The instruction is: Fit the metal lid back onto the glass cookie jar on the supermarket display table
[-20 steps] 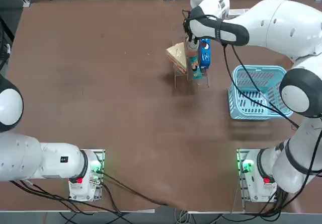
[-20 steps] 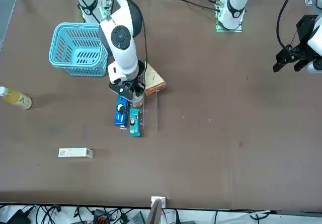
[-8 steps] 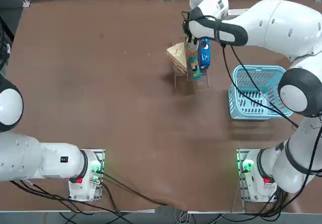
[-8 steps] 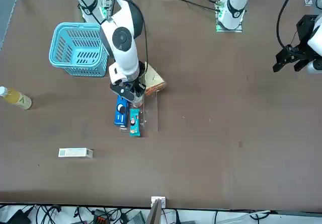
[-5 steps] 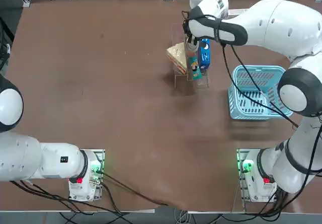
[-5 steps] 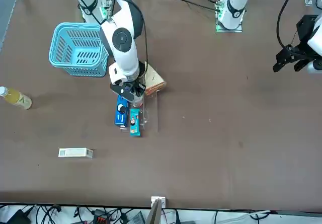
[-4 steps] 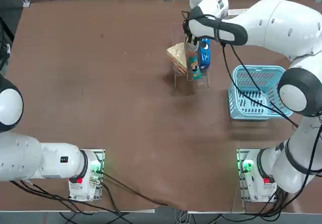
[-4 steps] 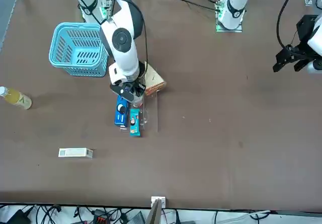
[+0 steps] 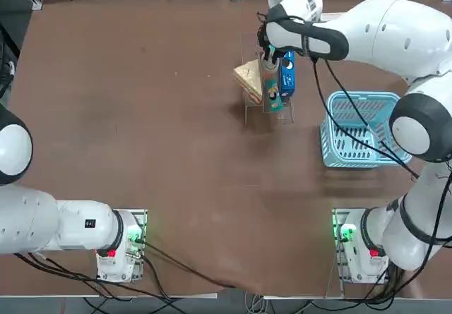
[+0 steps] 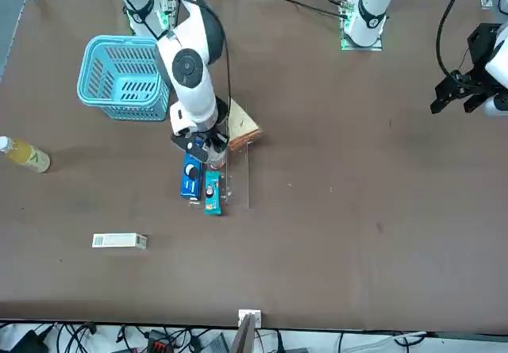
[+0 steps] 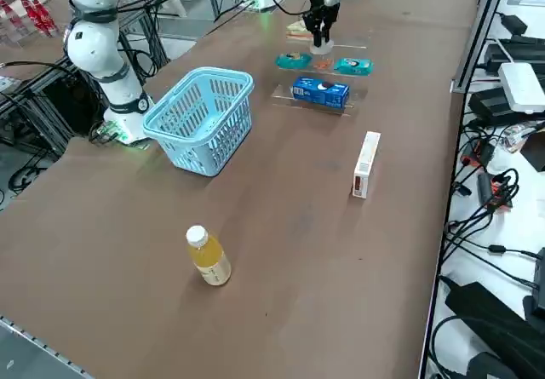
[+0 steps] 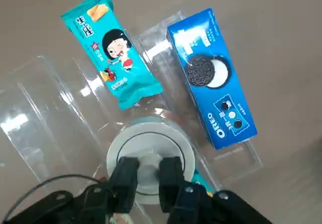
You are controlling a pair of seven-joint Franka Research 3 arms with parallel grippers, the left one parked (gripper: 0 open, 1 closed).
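The metal lid (image 12: 149, 156), a pale round disc, lies flat on the mouth of the glass cookie jar (image 11: 322, 48), which stands in a clear plastic rack on the supermarket display table (image 9: 141, 152). My right gripper (image 12: 148, 174) points straight down over the jar, and its two black fingers are closed on the small raised centre of the lid. In the top view the right gripper (image 9: 269, 55) covers the jar. The front view shows the right gripper (image 10: 208, 148) just behind the snack packets.
A blue cookie box (image 12: 211, 78) and a teal snack packet (image 12: 110, 48) lie in the rack beside the jar, with a wrapped sandwich (image 9: 247, 80) on the other side. A blue basket (image 9: 360, 130) stands nearby. A yellowish bottle (image 10: 24, 155) and a white carton (image 10: 119, 241) lie farther off.
The right arm's wrist has shifted slightly to the left and toward the near side in the front view while the gripper stays over the jar. Nothing else has moved.
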